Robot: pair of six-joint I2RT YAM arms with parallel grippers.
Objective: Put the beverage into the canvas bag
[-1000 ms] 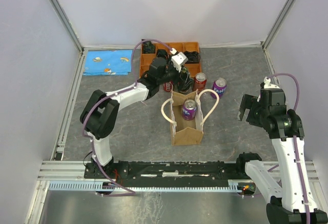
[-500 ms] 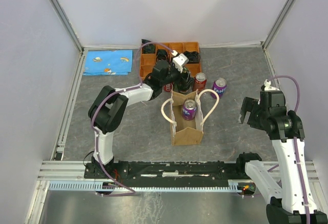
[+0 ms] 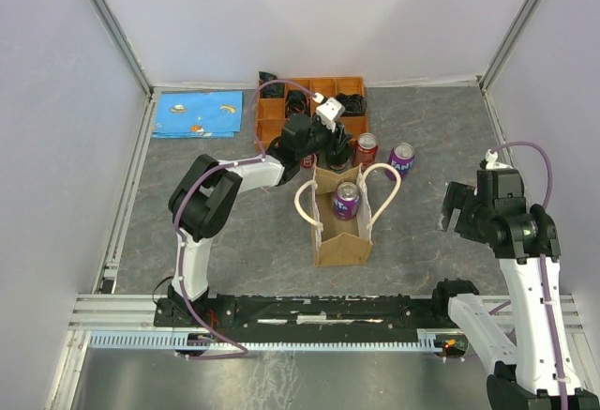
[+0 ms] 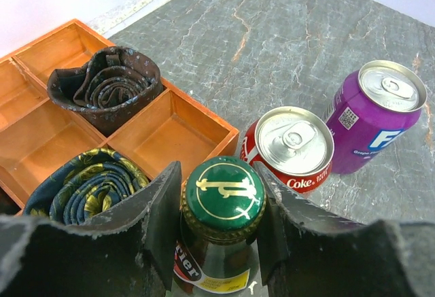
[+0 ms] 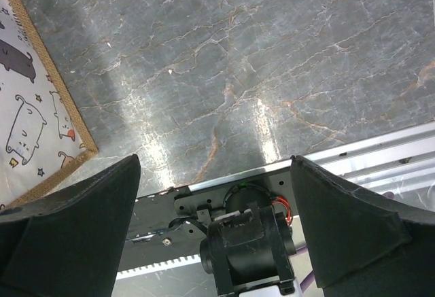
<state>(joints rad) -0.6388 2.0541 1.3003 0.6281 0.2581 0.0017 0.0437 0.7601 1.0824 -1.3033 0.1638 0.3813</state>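
My left gripper (image 3: pixel 325 144) is shut on the neck of a glass bottle with a green cap (image 4: pixel 224 198), which stands just behind the canvas bag (image 3: pixel 343 232). In the left wrist view both fingers (image 4: pixel 160 215) press the cap's sides. The tan bag with cream handles stands open at the middle and holds one purple can (image 3: pixel 347 201). A red Coke can (image 4: pixel 292 144) and a purple can (image 4: pixel 377 113) stand right of the bottle. My right gripper (image 3: pixel 454 205) is open and empty, right of the bag, above the table.
An orange compartment tray (image 3: pixel 352 86) with rolled ties (image 4: pixel 109 86) stands at the back, right behind the bottle. A blue patterned cloth (image 3: pixel 197 113) lies at the back left. The bag's printed side (image 5: pixel 34 107) shows at the left of the right wrist view.
My left arm's elbow has swung right and forward while its gripper stayed at the bottle. My right gripper has drifted slightly right and toward the near edge.
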